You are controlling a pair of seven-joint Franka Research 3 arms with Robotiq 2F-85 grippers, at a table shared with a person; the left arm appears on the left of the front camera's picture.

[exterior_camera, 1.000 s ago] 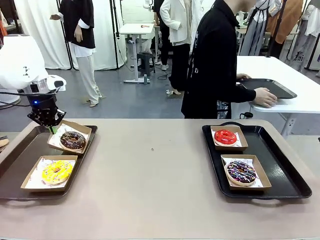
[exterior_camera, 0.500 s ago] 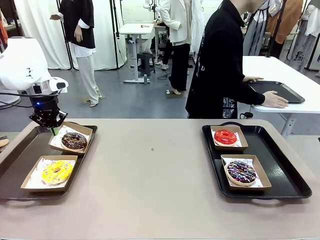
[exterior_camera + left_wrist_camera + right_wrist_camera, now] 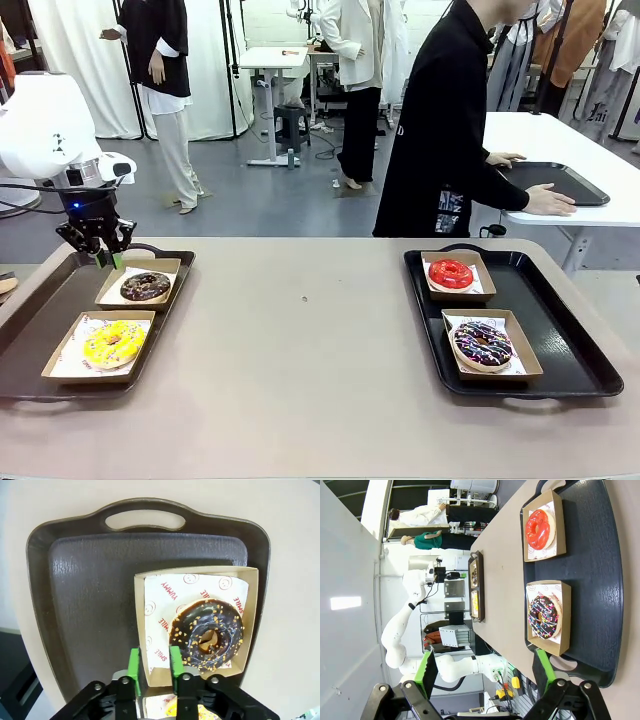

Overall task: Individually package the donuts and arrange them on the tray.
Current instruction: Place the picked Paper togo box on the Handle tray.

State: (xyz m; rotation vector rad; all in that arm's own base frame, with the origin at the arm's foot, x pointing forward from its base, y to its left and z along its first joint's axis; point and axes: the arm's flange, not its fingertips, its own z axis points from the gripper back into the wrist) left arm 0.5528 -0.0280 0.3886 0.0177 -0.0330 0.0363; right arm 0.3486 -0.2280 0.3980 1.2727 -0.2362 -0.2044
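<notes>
A dark chocolate donut [image 3: 146,286] [image 3: 206,634] lies in a paper-lined cardboard box [image 3: 250,611] flat on the left tray [image 3: 40,300] [image 3: 90,580]. A yellow donut [image 3: 113,343] sits in a second box nearer me. My left gripper [image 3: 105,258] [image 3: 154,664] hovers over the first box's corner, its green pads [image 3: 134,665] apart and holding nothing. On the right tray [image 3: 560,330] [image 3: 600,580] a red donut [image 3: 450,273] [image 3: 540,529] and a chocolate sprinkled donut [image 3: 483,344] [image 3: 545,616] each rest in a box. My right gripper [image 3: 486,667] stands wide open beside that tray.
A person in black [image 3: 440,120] stands at the far side, turned away, with hands on another dark tray [image 3: 555,182] on a white table. The beige table [image 3: 300,350] between the two trays is bare.
The box with the dark chocolate donut was tilted up in my left gripper; now it lies flat on the tray and the gripper has opened.
</notes>
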